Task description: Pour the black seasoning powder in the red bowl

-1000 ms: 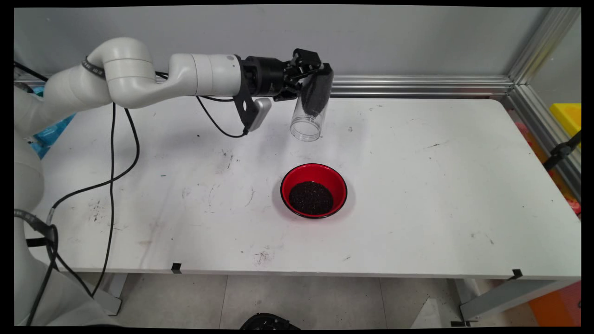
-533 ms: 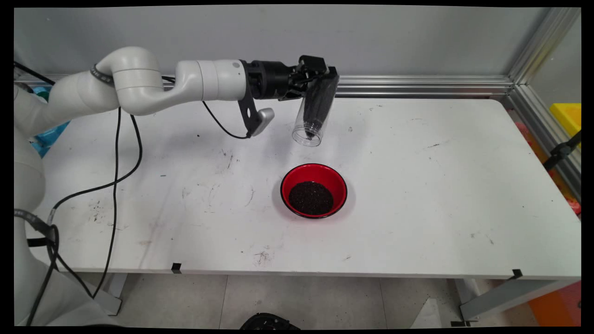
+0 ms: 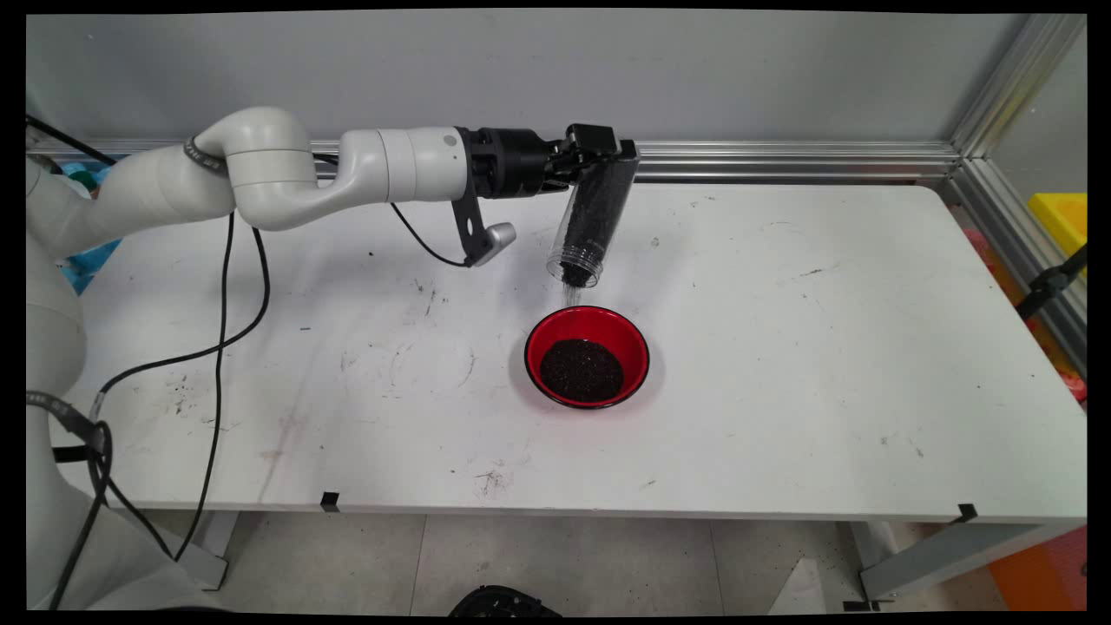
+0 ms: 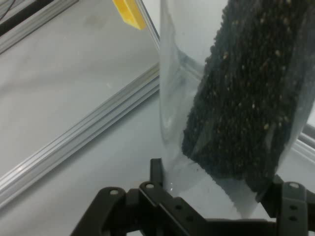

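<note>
My black gripper (image 3: 608, 156) is shut on a clear plastic jar (image 3: 592, 221) filled with dark grains. The jar hangs tilted, mouth down and to the left, above the far rim of a red bowl (image 3: 636, 345) on the white table (image 3: 825, 347). A thin stream of grains (image 3: 571, 293) falls from the jar's mouth toward the bowl, which holds a mound of the same dark grains (image 3: 581, 370). In the hand view the jar (image 4: 236, 98) fills the right half of the frame between the gripper's black linkage, the grains packed against its right side.
An aluminium rail (image 3: 781, 161) runs along the table's far edge against the grey wall. Black cables (image 3: 217, 347) hang from the arm over the table's left side. A yellow bin (image 3: 1063, 217) sits beyond the right edge.
The arm has moved down and slightly right, tipping the jar further. The grains have slid to its mouth and now pour out toward the bowl.
</note>
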{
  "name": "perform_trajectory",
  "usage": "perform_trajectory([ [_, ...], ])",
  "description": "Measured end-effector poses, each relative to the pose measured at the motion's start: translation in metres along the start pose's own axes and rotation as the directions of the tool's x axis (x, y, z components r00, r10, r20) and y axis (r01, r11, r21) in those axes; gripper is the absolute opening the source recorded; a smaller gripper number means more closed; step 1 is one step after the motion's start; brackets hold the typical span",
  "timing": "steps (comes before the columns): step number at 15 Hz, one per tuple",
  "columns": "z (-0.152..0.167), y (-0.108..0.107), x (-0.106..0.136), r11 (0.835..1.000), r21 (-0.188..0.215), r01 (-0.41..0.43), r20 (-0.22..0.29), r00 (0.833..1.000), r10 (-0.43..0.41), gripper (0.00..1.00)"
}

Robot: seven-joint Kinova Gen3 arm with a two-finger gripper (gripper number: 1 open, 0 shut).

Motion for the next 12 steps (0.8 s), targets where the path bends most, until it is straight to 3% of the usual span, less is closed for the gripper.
perform_trajectory([
  [12,0.007,0.001,0.016,0.995,0.046,-0.093,-0.012,0.996,0.094,0.0],
])
